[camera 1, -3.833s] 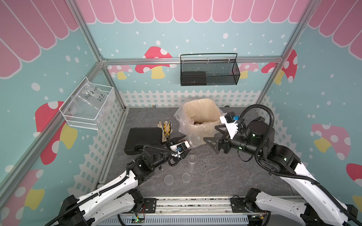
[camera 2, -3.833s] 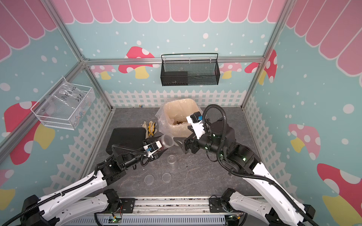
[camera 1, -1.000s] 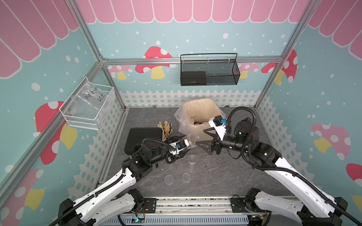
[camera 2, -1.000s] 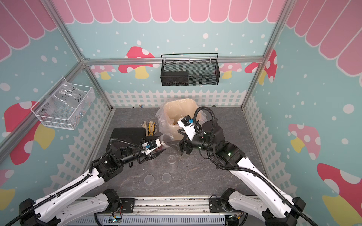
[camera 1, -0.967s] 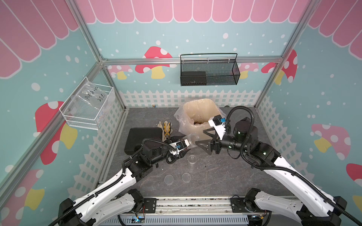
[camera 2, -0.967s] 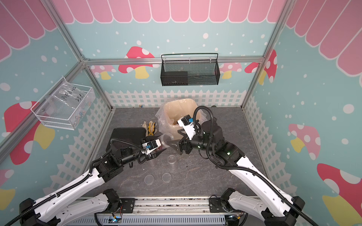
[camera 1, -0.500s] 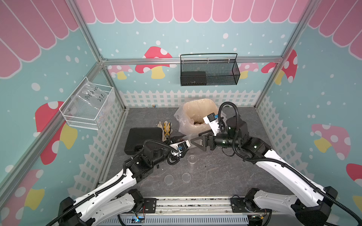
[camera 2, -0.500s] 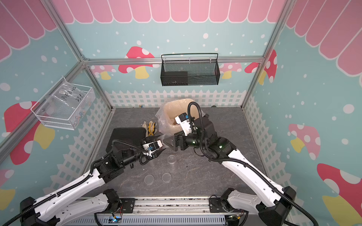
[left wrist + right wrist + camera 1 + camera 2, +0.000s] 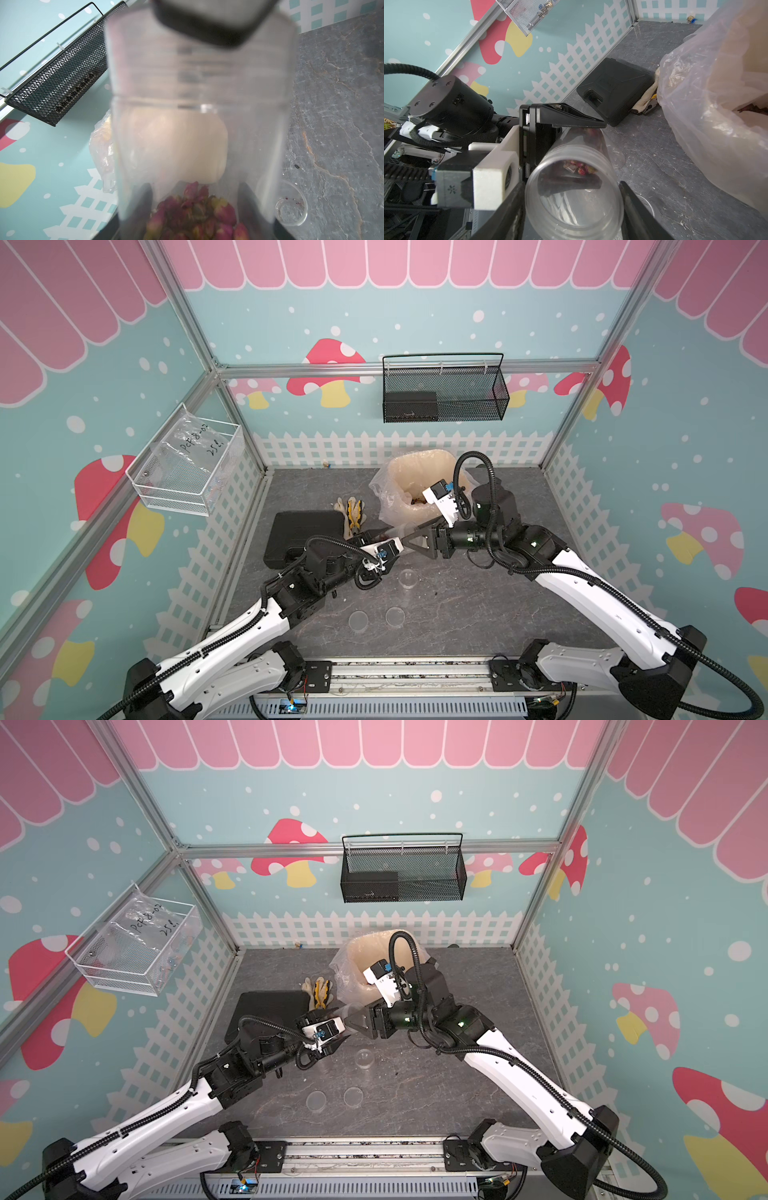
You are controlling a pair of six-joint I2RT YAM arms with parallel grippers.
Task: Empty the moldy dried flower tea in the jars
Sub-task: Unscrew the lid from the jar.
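Change in the last few seconds: your right gripper (image 9: pixel 572 184) was wide open and standing off to the side. It has now come across, and its jaws have closed in on the mouth end of the clear jar (image 9: pixel 566 209). In the right wrist view both fingers sit against the rim, one on each side, so it reads as a grip. I can't confirm how firm it is.

The left gripper (image 9: pixel 603 154) is unchanged, clamped on the jar's base end. Both arms now hold the same jar.

The jar lies roughly level, off the table, just in front of the lined bin (image 9: pixel 409 477), with its lid still on, facing the right wrist. The dried rosebud tea (image 9: pixel 195 212) is still heaped at the base end and nothing is spilling. There is some tea already in the bin.

My read is that the right is about to twist the lid off, so this jar is not emptied yet. You'd want the left to keep hold while the right twists. A rim-end grip on smooth plastic could slip when you twist it.

A small empty jar (image 9: pixel 408 578) stands on the table with pink residue inside. Two lids (image 9: pixel 358 620) lie nearer the front.
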